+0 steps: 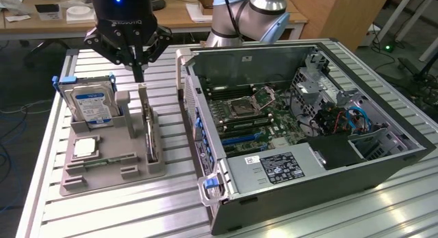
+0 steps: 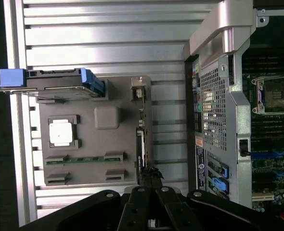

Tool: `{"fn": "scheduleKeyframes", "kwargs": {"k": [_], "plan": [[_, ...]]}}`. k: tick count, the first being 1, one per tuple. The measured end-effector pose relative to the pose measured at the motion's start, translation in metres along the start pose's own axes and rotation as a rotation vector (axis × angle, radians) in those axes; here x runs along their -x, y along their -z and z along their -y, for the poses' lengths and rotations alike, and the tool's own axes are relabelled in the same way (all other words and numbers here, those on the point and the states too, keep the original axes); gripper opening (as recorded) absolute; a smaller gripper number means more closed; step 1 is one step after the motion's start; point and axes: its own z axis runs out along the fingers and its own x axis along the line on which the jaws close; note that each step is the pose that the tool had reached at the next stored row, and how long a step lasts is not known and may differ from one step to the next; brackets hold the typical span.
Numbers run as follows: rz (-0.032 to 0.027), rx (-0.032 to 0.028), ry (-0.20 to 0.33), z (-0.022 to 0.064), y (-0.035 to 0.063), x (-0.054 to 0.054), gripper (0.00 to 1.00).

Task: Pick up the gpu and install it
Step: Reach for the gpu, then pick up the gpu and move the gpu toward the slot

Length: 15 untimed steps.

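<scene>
Got the end effector (image 1: 139, 75) pinched shut above the top end of the gpu (image 1: 149, 130), not actually gripping. Standing on edge in the grey holder (image 1: 130, 172) on the worktop (image 1: 123, 210), just beside the hard drive (image 1: 92, 105), open PC case (image 1: 342, 187) nearby.

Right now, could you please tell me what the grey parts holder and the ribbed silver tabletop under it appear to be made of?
Grey parts holder: probably plastic, matte; uniform dull colour, rounded moulded pockets. Ribbed silver tabletop: likely aluminium profiles, satin; parallel slots, soft reflections.
</scene>
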Motion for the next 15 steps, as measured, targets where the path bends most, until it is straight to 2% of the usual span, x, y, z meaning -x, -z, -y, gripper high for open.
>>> {"fn": "scheduleKeyframes", "kwargs": {"k": [10,11,13,15], "plan": [[0.0,0.0,0.0,0.0,0.0,0.0,0.11],[0.0,0.0,0.0,0.0,0.0,0.0,0.17],[0.0,0.0,0.0,0.0,0.0,0.0,0.17],[0.0,0.0,0.0,0.0,0.0,0.0,0.29]]}}
